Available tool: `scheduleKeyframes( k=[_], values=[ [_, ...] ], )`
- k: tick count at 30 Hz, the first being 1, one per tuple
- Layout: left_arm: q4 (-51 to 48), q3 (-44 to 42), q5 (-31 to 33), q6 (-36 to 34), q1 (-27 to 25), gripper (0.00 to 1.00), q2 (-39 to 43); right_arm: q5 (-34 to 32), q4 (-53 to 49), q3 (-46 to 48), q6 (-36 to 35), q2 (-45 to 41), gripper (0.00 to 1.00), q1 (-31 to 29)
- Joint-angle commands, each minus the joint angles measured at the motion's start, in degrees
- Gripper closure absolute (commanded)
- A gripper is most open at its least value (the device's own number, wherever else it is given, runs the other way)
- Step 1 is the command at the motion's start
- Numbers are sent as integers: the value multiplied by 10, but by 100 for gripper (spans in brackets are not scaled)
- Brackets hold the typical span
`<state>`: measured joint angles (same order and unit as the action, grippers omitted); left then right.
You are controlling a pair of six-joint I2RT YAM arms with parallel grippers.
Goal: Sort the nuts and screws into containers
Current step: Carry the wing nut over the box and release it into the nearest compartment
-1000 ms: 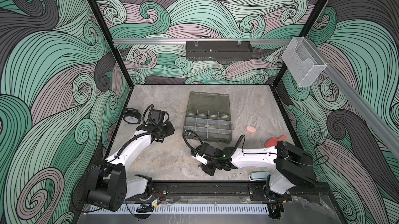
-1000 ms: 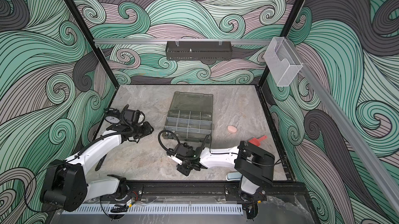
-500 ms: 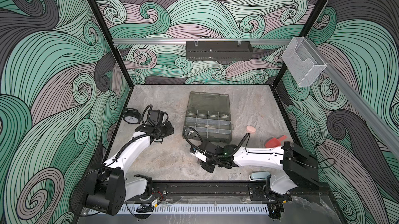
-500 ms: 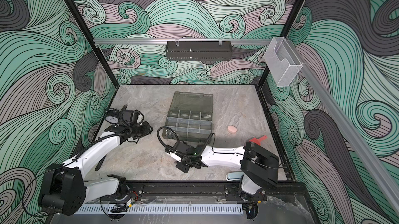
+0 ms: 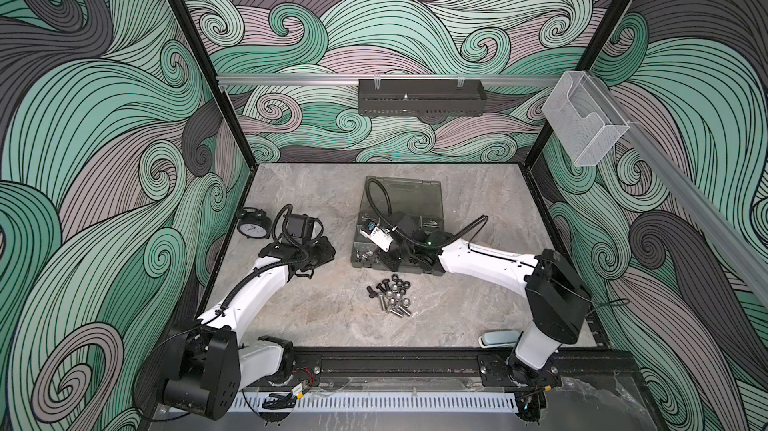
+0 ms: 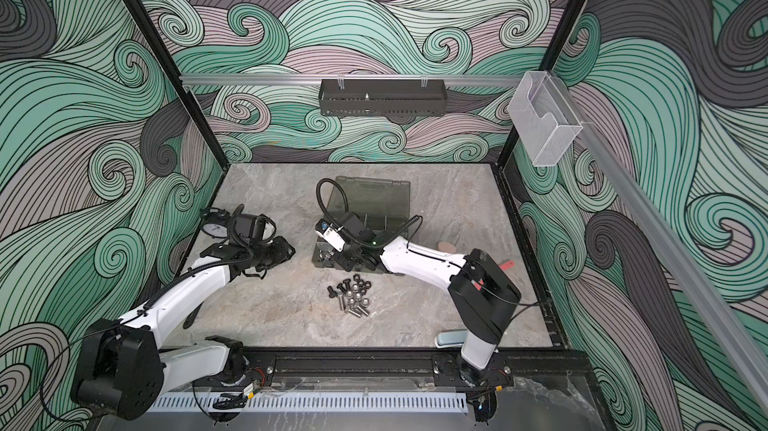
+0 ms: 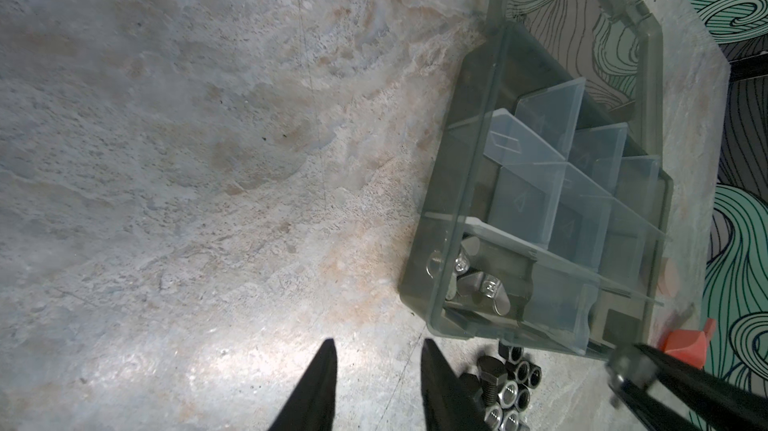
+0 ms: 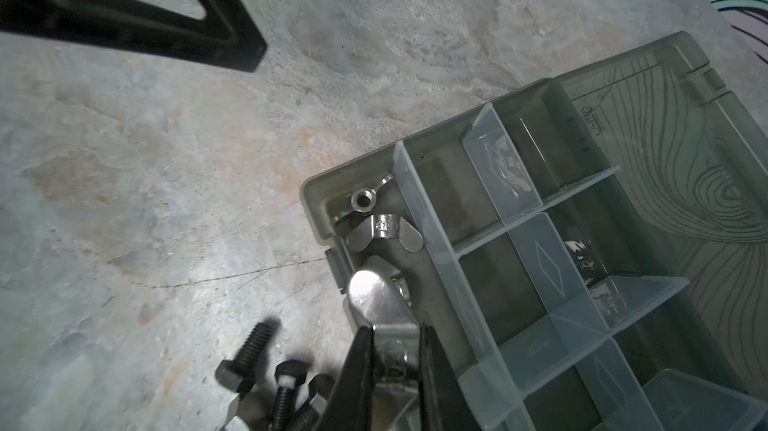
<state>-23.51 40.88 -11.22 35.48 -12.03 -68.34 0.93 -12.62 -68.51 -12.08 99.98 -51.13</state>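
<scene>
- Top views: the case (image 5: 401, 196) is sitting open at mid-table, its lid facing the back wall. The screws (image 5: 371, 291) and nuts (image 5: 402, 283), black and silver mixed, are lying in one loose pile on the table (image 5: 316, 325) just in front of the case. The right gripper (image 5: 376, 259) is reaching over the case's near left corner. The left gripper (image 5: 328, 252) is hanging to the left of the case, apart from it. A clock (image 5: 253, 226) is standing by the left wall.
- Left wrist: the left gripper (image 7: 377, 343) is hovering over bare table with its jaws standing partly apart and nothing between them. The containers (image 7: 582, 217) are showing behind translucent dividers. The corner one is holding silver wing nuts (image 7: 478, 283). One black screw and several nuts are lying just outside the case wall, beside one finger.
- Right wrist: the right gripper (image 8: 397, 331) is pinching a silver wing nut (image 8: 380, 300), one wing sticking out past the fingertips. It is hanging over the near edge of the corner container, where more wing nuts are lying. Black screws are lying on the table close outside the case wall.
</scene>
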Motion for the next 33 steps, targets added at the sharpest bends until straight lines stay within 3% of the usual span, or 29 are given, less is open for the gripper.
scheduleKeyframes(
  k=[1,4,7,11,33],
  values=[
    [5,-9,-16,15,6,62,14,0,0,-20,-21,27,87,12],
    [0,-11,-18,15,6,62,16,-3,-2,-26,-18,37,86,16],
    [-5,-14,-18,14,5,62,18,-4,0,-23,-14,32,72,17],
    [1,-18,-19,17,5,62,19,-10,1,-21,-14,26,61,18],
    [10,-24,-32,12,5,62,16,14,6,84,78,-101,57,18]
  ],
)
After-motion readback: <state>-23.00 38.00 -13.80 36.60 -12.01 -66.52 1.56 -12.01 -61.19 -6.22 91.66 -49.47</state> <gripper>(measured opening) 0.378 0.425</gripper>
